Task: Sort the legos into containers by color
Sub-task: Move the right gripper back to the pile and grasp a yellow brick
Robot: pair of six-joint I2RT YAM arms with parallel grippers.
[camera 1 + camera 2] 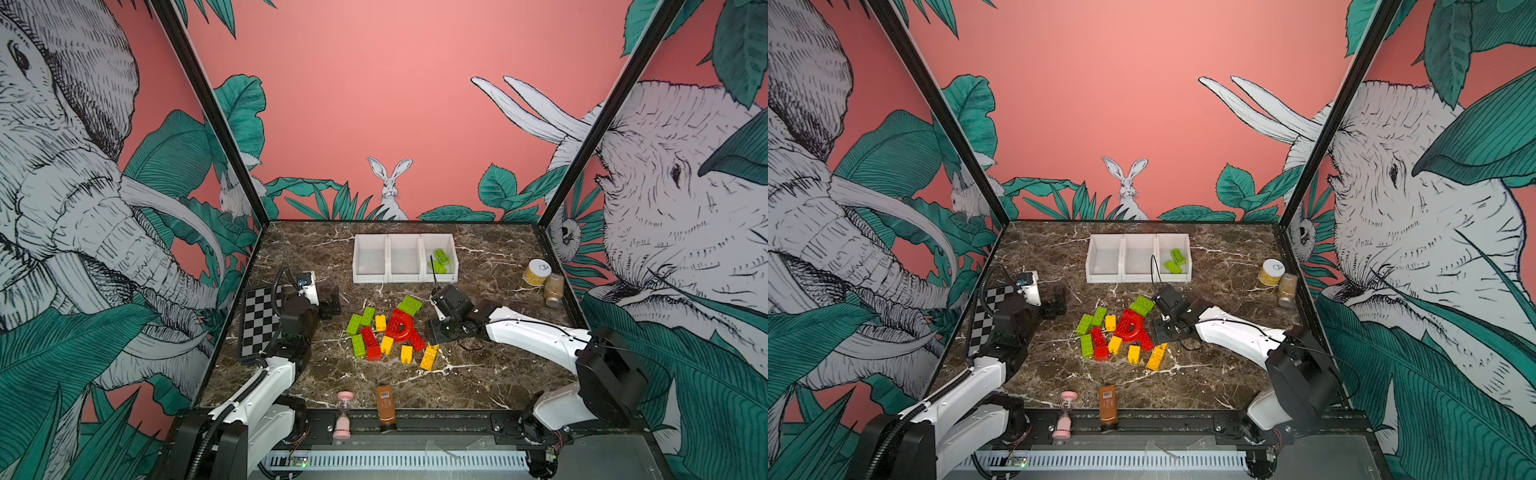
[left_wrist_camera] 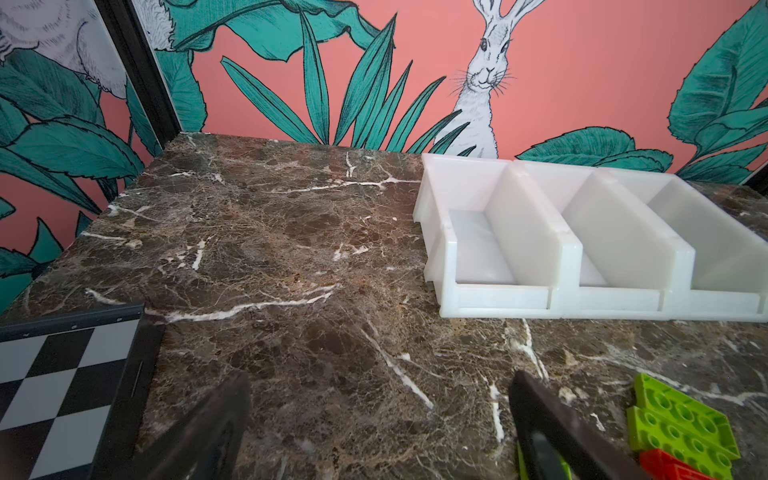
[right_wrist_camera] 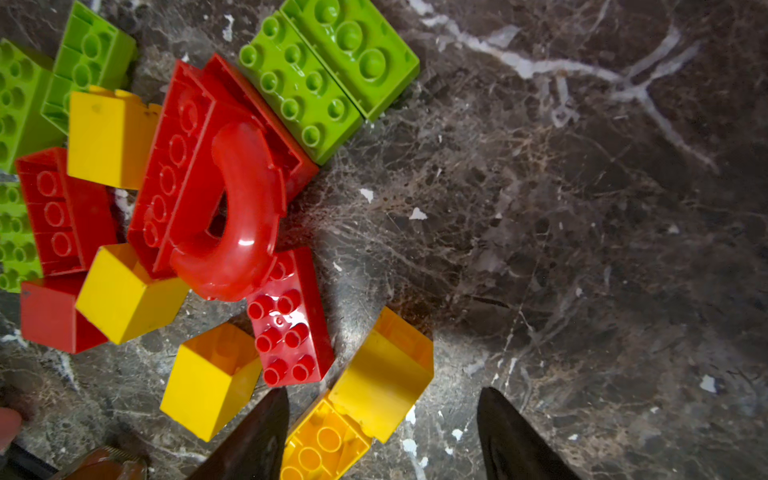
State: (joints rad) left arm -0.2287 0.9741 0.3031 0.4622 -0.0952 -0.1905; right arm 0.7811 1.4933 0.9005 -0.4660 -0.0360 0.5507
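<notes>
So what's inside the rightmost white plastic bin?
Two lime green studded bricks, in both top views. The floor just behind the bin's low front lip is hidden from view.

Row of three bins (image 1: 370, 277) at back centre of table (image 1: 490, 374). Rightmost bin holds two bricks (image 1: 441, 258), possibly touching. In front of the bins, mid-table: brick pile (image 1: 369, 336), arch piece (image 1: 401, 328) on top. Board (image 1: 259, 324) far left. Hourglass (image 1: 344, 415) left of bottle (image 1: 385, 409), both at front edge. Jar (image 1: 537, 272) back right, second jar (image 1: 554, 289) just beside it.
</notes>
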